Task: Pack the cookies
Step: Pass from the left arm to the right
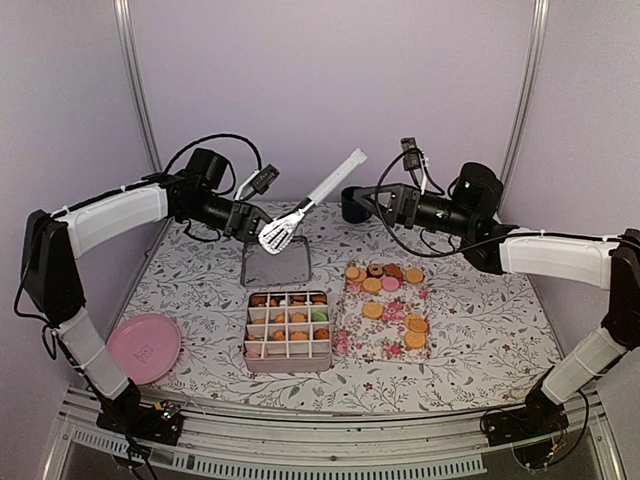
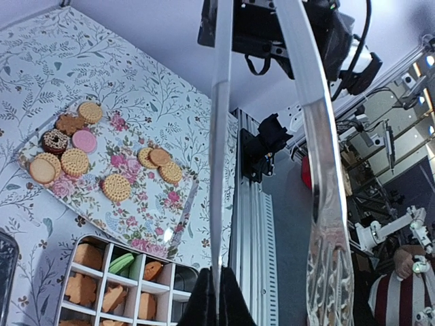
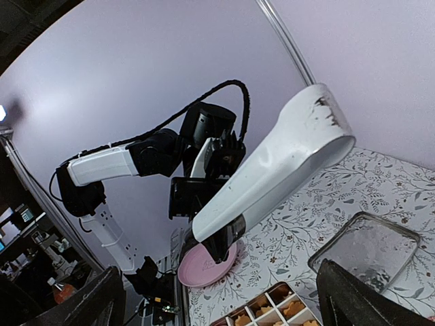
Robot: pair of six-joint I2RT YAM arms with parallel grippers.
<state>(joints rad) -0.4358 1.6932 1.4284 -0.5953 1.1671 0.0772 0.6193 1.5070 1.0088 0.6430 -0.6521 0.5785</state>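
Several round cookies (image 1: 383,283), mostly orange-tan with a pink and a dark one, lie on a floral tray (image 1: 385,335); in the left wrist view the cookies (image 2: 75,161) sit on the tray (image 2: 160,210). A divided box (image 1: 289,331) holds more biscuits in its cells. My left gripper (image 1: 256,221) is raised over the back of the table and shut on one blade of silver tongs (image 2: 219,170), at the left gripper's (image 2: 219,278) tips. The tongs' white handle (image 1: 335,180) points toward my right gripper (image 1: 352,205). The right gripper (image 3: 221,282) stands wide open just short of that handle (image 3: 272,170), holding nothing.
A pink plate (image 1: 145,348) sits at the near left. A clear rectangular lid (image 1: 275,264) lies behind the box, seen also as the lid (image 3: 367,248) in the right wrist view. The table's metal front rail (image 1: 320,420) runs along the near edge.
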